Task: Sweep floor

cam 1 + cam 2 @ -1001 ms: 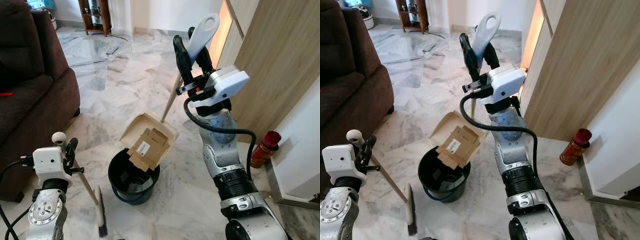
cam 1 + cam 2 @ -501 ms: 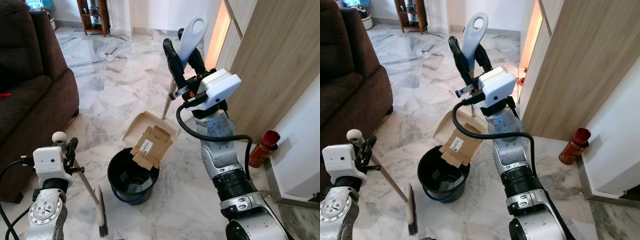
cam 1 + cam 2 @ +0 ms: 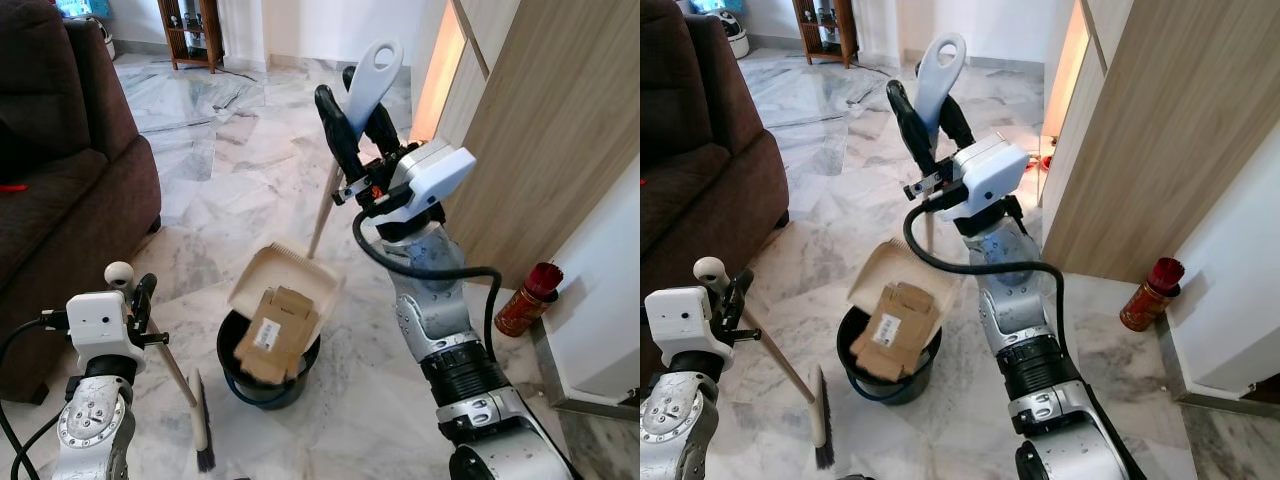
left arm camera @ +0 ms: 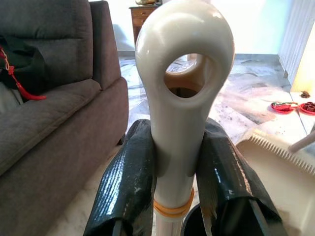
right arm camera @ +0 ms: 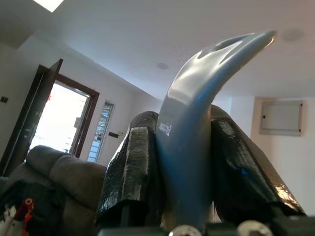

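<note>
my right gripper [image 3: 358, 113] is clamped on the dustpan handle [image 3: 372, 78], tipping the beige dustpan [image 3: 283, 279] so a flattened cardboard box [image 3: 272, 332] slides into the black bucket [image 3: 250, 385] on the marble floor [image 3: 215, 190]. left gripper [image 4: 178, 183] grips the broom [image 3: 199, 418] by the brown sofa [image 3: 60, 190]. a red can [image 3: 525, 298] stands beside the wooden cabinet [image 3: 555, 130].

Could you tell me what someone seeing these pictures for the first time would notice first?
The eye goes first to the right gripper, raised high in the middle, shut on the dustpan handle. Below it the cream dustpan is tipped over the black bucket on the marble floor, with a flattened cardboard box sliding into it. At lower left, the left gripper clamps the broom handle, its brush resting on the floor beside the bucket.
</note>
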Tool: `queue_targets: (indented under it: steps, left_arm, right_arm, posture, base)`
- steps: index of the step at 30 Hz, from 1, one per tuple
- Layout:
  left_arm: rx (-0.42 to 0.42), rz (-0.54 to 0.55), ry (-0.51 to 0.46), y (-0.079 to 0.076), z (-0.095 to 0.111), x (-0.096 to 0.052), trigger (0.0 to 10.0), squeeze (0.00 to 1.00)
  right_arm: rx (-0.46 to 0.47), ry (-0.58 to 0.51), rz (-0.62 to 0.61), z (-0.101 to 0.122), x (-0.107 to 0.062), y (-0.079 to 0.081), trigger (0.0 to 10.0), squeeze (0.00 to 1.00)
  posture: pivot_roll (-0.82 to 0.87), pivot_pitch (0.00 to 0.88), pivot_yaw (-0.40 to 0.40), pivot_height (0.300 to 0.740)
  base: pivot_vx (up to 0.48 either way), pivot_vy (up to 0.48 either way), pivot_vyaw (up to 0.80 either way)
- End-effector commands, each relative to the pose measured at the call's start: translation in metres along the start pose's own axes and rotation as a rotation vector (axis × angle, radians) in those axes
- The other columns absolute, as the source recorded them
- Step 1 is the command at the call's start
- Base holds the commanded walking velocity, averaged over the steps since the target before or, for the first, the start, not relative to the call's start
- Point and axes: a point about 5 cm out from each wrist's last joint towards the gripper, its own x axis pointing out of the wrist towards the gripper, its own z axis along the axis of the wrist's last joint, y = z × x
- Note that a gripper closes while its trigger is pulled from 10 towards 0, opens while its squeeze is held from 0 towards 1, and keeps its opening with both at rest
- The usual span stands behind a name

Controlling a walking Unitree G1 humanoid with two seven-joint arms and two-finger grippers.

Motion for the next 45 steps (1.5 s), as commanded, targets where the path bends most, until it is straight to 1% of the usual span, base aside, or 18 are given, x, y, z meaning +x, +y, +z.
queue_targets:
  steps: [1, 8, 13, 14, 15, 17, 18, 22, 23, 24, 29, 30, 32, 34, 38, 39, 40, 45]
  left_arm:
    - [0.021, -0.005, -0.051, 0.001, 0.008, 0.004, 10.0, 0.00]
    - [0.026, -0.002, -0.049, 0.002, 0.008, 0.003, 10.0, 0.00]
    - [0.032, -0.006, -0.049, 0.001, 0.008, 0.004, 10.0, 0.00]
    - [0.039, -0.011, -0.049, 0.001, 0.008, 0.004, 10.0, 0.00]
    - [0.048, -0.015, -0.048, 0.001, 0.008, 0.004, 10.0, 0.00]
    - [0.063, -0.017, -0.048, 0.001, 0.008, 0.004, 10.0, 0.00]
    - [0.074, -0.014, -0.044, 0.002, 0.007, 0.003, 10.0, 0.00]
    - [0.090, -0.001, -0.037, 0.008, 0.006, 0.002, 10.0, 0.00]
    - [0.106, 0.000, -0.037, 0.010, 0.006, 0.002, 10.0, 0.00]
    - [0.108, 0.001, -0.037, 0.011, 0.006, 0.002, 10.0, 0.00]
    - [0.106, 0.004, -0.031, 0.012, 0.005, 0.001, 10.0, 0.00]
    - [0.104, 0.004, -0.025, 0.012, 0.004, 0.000, 10.0, 0.00]
    - [0.097, 0.009, -0.016, 0.011, 0.001, -0.001, 10.0, 0.00]
    - [0.069, 0.037, -0.005, 0.013, -0.002, -0.003, 10.0, 0.00]
    - [0.012, 0.100, 0.011, 0.020, -0.006, -0.009, 10.0, 0.00]
    - [-0.019, 0.130, 0.018, 0.024, -0.007, -0.012, 10.0, 0.00]
    - [-0.029, 0.138, 0.020, 0.025, -0.007, -0.014, 10.0, 0.00]
    - [-0.042, 0.169, 0.042, 0.034, -0.010, -0.027, 10.0, 0.00]
  right_arm:
    - [-0.023, -0.092, -0.004, 0.016, 0.008, -0.002, 10.0, 0.00]
    - [-0.029, -0.078, -0.012, 0.014, 0.007, -0.003, 10.0, 0.00]
    - [-0.106, -0.047, -0.064, 0.010, 0.006, -0.012, 10.0, 0.00]
    - [-0.140, -0.032, -0.084, 0.009, 0.005, -0.017, 10.0, 0.00]
    - [-0.201, 0.005, -0.140, 0.005, 0.003, -0.029, 10.0, 0.00]
    - [-0.259, 0.042, -0.192, 0.003, 0.001, -0.042, 10.0, 0.00]
    - [-0.294, 0.072, -0.246, 0.000, -0.002, -0.054, 10.0, 0.00]
    - [-0.350, 0.132, -0.314, -0.004, -0.011, -0.072, 10.0, 0.00]
    - [-0.400, 0.173, -0.337, -0.008, -0.016, -0.078, 10.0, 0.00]
    - [-0.415, 0.188, -0.349, -0.010, -0.019, -0.080, 10.0, 0.00]
    - [-0.457, 0.266, -0.384, -0.021, -0.033, -0.087, 10.0, 0.00]
    - [-0.462, 0.298, -0.382, -0.027, -0.039, -0.087, 10.0, 0.00]
    - [-0.465, 0.333, -0.381, -0.032, -0.045, -0.087, 10.0, 0.00]
    - [-0.447, 0.385, -0.391, -0.040, -0.056, -0.088, 10.0, 0.00]
    - [-0.435, 0.476, -0.431, -0.051, -0.076, -0.092, 10.0, 0.00]
    - [-0.442, 0.504, -0.432, -0.054, -0.083, -0.093, 10.0, 0.00]
    - [-0.447, 0.511, -0.430, -0.055, -0.085, -0.093, 10.0, 0.00]
    - [-0.438, 0.593, -0.448, -0.064, -0.105, -0.094, 10.0, 0.00]
  posture:
    - [0.22, 0.064, -0.024, 0.740]
    - [0.22, 0.064, -0.024, 0.740]
    - [0.22, 0.064, -0.024, 0.740]
    - [0.22, 0.064, -0.024, 0.740]
    - [0.21, 0.066, -0.026, 0.740]
    - [0.21, 0.066, -0.026, 0.740]
    - [0.21, 0.066, -0.026, 0.740]
    - [0.21, 0.067, -0.026, 0.740]
    - [0.21, 0.067, -0.026, 0.740]
    - [0.21, 0.067, -0.026, 0.740]
    - [0.20, 0.067, -0.028, 0.740]
    - [0.20, 0.066, -0.029, 0.740]
    - [0.20, 0.064, -0.029, 0.740]
    - [0.20, 0.060, -0.032, 0.740]
    - [0.19, 0.056, -0.034, 0.740]
    - [0.19, 0.053, -0.033, 0.740]
    - [0.19, 0.052, -0.032, 0.740]
    - [0.19, 0.045, -0.032, 0.740]
  base:
    - [0.000, 0.000, 0.00]
    - [0.000, 0.000, 0.00]
    - [0.000, 0.000, 0.00]
    - [0.000, 0.000, 0.00]
    - [0.000, 0.000, 0.00]
    - [0.000, 0.000, 0.00]
    - [0.000, 0.000, 0.00]
    - [0.000, 0.000, 0.00]
    - [0.000, 0.000, 0.00]
    - [0.000, 0.000, 0.00]
    - [0.000, 0.000, 0.00]
    - [0.000, 0.000, 0.00]
    - [0.000, 0.000, 0.00]
    - [0.000, 0.000, 0.00]
    - [0.000, 0.000, 0.00]
    - [0.000, 0.000, 0.00]
    - [0.000, 0.000, 0.00]
    - [0.000, 0.000, 0.00]
